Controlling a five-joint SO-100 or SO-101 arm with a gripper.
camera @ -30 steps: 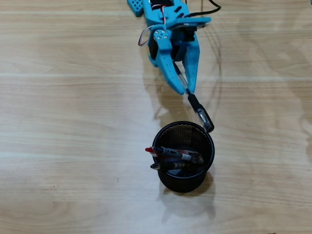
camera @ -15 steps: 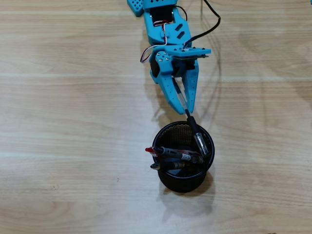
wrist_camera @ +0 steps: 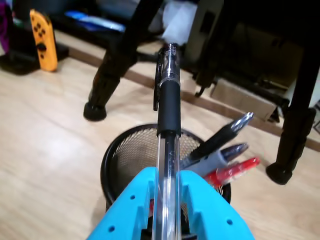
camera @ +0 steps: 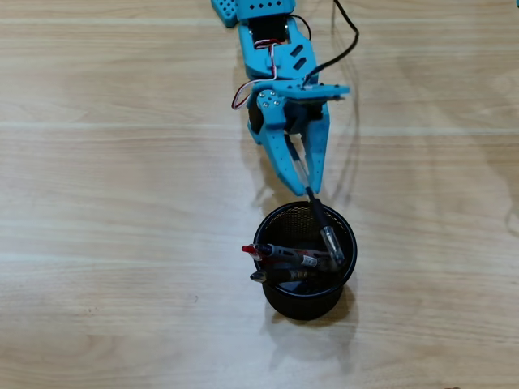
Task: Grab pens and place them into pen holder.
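Note:
My blue gripper (camera: 305, 188) (wrist_camera: 167, 176) is shut on a clear-barrelled pen (camera: 323, 229) (wrist_camera: 167, 150) with a black rubber section. The pen sticks out past the fingertips, and its far end hangs over the open mouth of the black wire-mesh pen holder (camera: 280, 300) (wrist_camera: 127, 147). Three other pens lean inside the holder toward its left side in the overhead view: a red one (camera: 250, 250) (wrist_camera: 235, 171) and two darker ones (camera: 276, 275) (wrist_camera: 227, 131). The gripper sits just behind the holder's far rim.
The light wooden table (camera: 122, 203) lies bare around the holder. In the wrist view black stand legs (wrist_camera: 107, 85) rise behind the holder, another leg (wrist_camera: 290, 145) at the right, and an orange controller (wrist_camera: 41, 40) lies at the far left.
The gripper has moved toward the holder with the pen. The pen's far end went from outside the holder's right rim to over its opening.

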